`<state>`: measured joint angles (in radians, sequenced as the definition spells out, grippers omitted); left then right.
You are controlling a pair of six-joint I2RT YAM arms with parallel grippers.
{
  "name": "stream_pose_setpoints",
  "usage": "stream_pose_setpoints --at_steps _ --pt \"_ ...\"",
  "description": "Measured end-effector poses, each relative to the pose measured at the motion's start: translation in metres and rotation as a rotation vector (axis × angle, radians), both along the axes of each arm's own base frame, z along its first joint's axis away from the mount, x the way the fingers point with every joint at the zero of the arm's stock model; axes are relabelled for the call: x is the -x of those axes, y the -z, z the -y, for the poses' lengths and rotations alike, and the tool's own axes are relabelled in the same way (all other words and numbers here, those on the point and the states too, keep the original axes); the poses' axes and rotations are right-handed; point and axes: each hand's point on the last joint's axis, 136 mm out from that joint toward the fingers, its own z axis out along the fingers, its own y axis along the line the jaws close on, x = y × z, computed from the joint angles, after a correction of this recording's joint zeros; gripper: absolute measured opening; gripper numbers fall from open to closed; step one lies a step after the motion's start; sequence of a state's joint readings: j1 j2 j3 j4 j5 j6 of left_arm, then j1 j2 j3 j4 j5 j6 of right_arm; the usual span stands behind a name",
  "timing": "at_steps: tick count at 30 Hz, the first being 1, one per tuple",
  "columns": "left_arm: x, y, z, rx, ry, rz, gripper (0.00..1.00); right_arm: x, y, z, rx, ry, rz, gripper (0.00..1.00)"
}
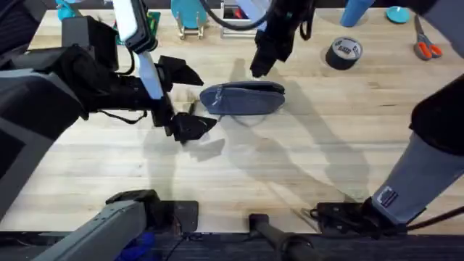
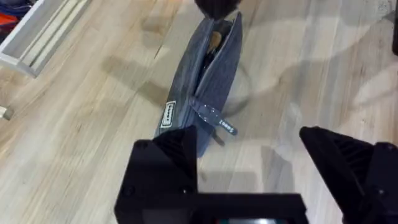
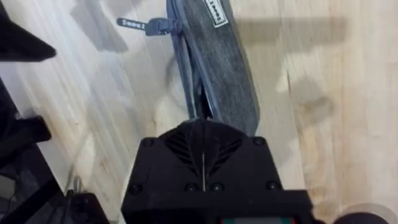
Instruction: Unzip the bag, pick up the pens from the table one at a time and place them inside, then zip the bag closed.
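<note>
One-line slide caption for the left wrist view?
Left gripper, fingers apart, faces the zipper-pull end of the unzipped bag on the table.

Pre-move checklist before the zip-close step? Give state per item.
1. Bag on the table: ok, standing upright.
2. Zipper state: not ok for finished; the left wrist view shows the opening gaping with contents inside.
3. Zipper pull reachable: ok, it hangs free at the bag's end nearest the left gripper.
4. Left gripper ready: ok, fingers open, just short of the pull end, holding nothing.
5. Right gripper bracing the far end: no, fingers shut above the bag, not touching it.
6. Pens left on the table: cannot tell; none stands out on the bare wood, but the arms hide part of it.
</note>
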<state>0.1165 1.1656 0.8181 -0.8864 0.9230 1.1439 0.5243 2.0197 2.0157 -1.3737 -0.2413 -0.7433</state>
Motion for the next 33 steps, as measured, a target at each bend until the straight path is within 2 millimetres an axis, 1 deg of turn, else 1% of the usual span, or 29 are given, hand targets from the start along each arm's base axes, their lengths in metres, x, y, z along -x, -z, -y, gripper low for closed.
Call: stream_pose_setpoints --at_steps 5,12,18,19,28,33 --pt "0.000 0.000 0.000 0.000 0.000 0.000 0.993 0.003 0.016 -0.001 -0.001 -0.006 -0.027 0.033" --pt "0.000 0.000 0.000 0.000 0.000 0.000 0.993 0.007 0.031 -0.004 -0.014 -0.009 -0.058 0.033" --pt "0.000 0.000 0.000 0.000 0.000 0.000 0.993 0.006 0.043 -0.005 -0.019 -0.011 -0.057 0.034" --pt "0.000 0.000 0.000 0.000 0.000 0.000 0.993 0.005 0.049 -0.006 -0.025 -0.013 -0.051 0.033" --pt "0.000 0.000 0.000 0.000 0.000 0.000 0.993 0.004 0.064 -0.008 -0.031 -0.013 -0.048 0.032" --pt "0.000 0.000 0.000 0.000 0.000 0.000 0.993 0.003 0.067 -0.009 -0.035 -0.014 -0.044 0.033"
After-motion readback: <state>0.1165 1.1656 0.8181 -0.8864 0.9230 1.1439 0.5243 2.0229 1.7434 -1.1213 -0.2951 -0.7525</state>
